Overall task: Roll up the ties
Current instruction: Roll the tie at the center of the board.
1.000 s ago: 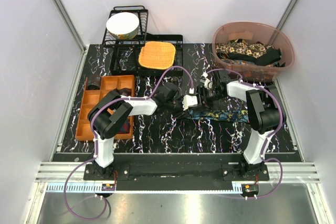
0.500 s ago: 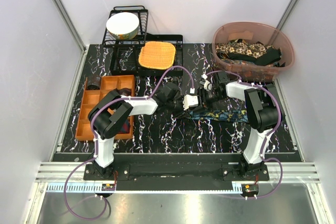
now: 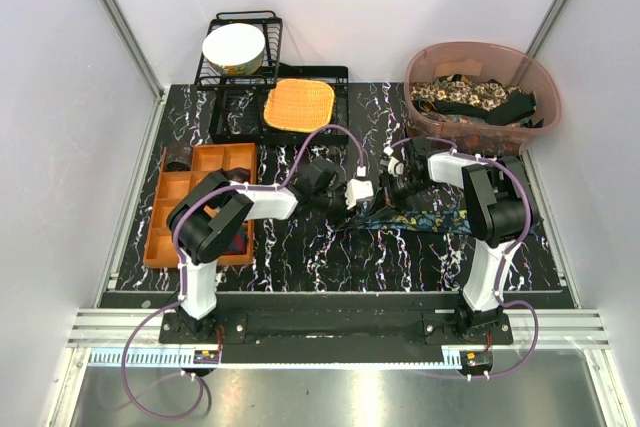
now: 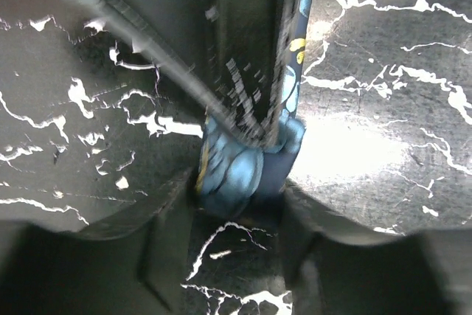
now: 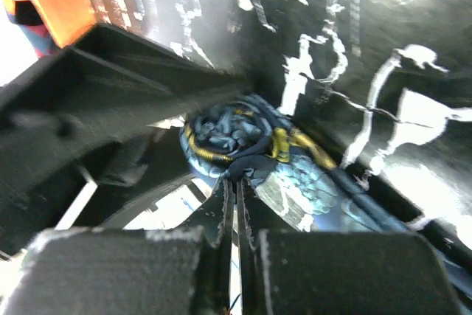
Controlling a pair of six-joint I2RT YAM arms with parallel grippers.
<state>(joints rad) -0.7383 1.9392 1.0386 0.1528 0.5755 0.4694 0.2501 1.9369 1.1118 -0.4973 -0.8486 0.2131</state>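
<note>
From above, the left arm has its elbow bent beside the orange tray (image 3: 172, 215) and its forearm stretched rightward, low over the table (image 3: 300, 257). The left gripper (image 3: 366, 197) is near the table's middle. The right arm rises from its base, bends sharply and reaches leftward, so the right gripper (image 3: 390, 190) meets the left one almost nose to nose. The dark blue tie (image 3: 430, 219) lies flat on the table, running right from the two grippers and reaching the right arm's elbow. Other ties (image 3: 470, 97) are heaped in the pink bin (image 3: 418, 72) at the far right.

In the left wrist view, that gripper's fingers (image 4: 158, 256) stand apart on either side of the tie's rolled end, which rests on the table. Whether they touch it cannot be told. The right gripper's dark fingers come down from the top into the roll.

In the right wrist view, its fingers (image 5: 199, 271) are pressed together, their tips nipping a fold of the tie at the roll's edge.
</note>
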